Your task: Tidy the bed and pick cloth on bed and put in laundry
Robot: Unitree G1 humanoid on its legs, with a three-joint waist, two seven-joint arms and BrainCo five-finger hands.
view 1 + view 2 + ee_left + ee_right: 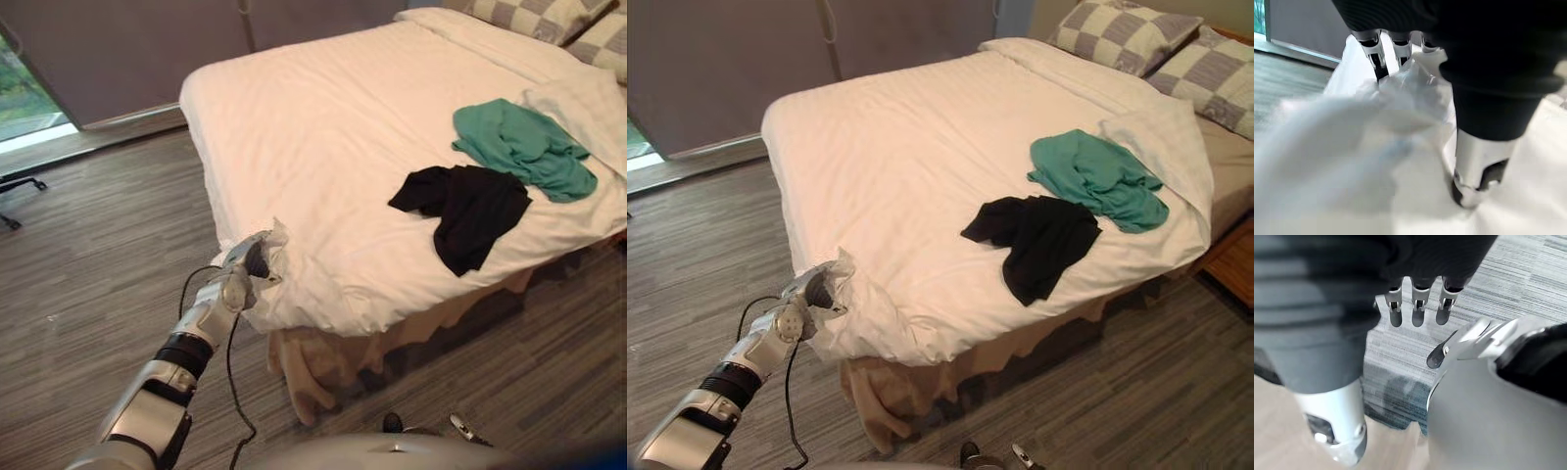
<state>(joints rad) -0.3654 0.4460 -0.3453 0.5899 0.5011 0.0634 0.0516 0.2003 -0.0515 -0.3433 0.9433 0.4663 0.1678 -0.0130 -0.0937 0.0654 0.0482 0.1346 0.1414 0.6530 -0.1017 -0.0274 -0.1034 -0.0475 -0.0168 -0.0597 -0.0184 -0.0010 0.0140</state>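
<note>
**Left robot hand closing on duvet corner: pull it flat before going for the clothes**

Bed point(921, 377) sits diagonal to the robot, foot corner nearest. White duvet point(911, 157) covers it. It is mostly flat, rumpled at that near corner and folded back on the far side by the checked pillows point(1117, 34). Teal garment point(1097, 176) lies crumpled on the duvet toward the pillow end. Black garment point(1038, 235) is just beside it toward the foot, edges touching or nearly so. Both are well apart from either hand.

Left robot hand point(247, 272) is at the near foot corner, fingers point(1376, 54) still spread around a bunch of duvet fabric, not yet pinching it. Right robot hand point(1418, 303) hangs low over the wood floor point(1528, 279), fingers straight and relaxed, nothing in it.

Step in hand, as I read it: tidying the corner, with the clothes not yet picked.

To do it well:
- Pinch firmly and pull outward and down along the corner's diagonal, away from the bed centre, so the wrinkles run out instead of bunching.
- Pull low and slow so the two garments don't ride along with the duvet.
- Let go only once the corner drapes over the edge.

Risks: the bunch slipping from the pinch, or over-pulling and dragging the duvet off the far side. For pickup after that, the black garment looks the closer reach.
</note>
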